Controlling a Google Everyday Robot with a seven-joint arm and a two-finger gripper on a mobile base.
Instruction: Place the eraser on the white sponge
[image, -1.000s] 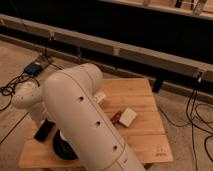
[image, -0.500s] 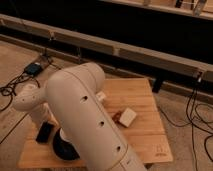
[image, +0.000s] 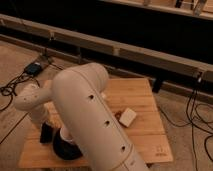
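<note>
Hand (image: 44, 125) of mine is low on the tabletop (image: 135, 95), well left of the sponge (image: 128, 116), right at the eraser (image: 46, 134). I can't tell if it's gripping.

Bulky cream-white arm (image: 90, 120), rounded links, small dark holes; hand (image: 45, 126) low left

The white sponge (image: 128, 116) lies right of centre on the bench (image: 145, 97). The eraser (image: 46, 133) lies far left, well apart, with the pincer (image: 45, 124) just above it and a round vessel (image: 62, 150) to its right.
</note>
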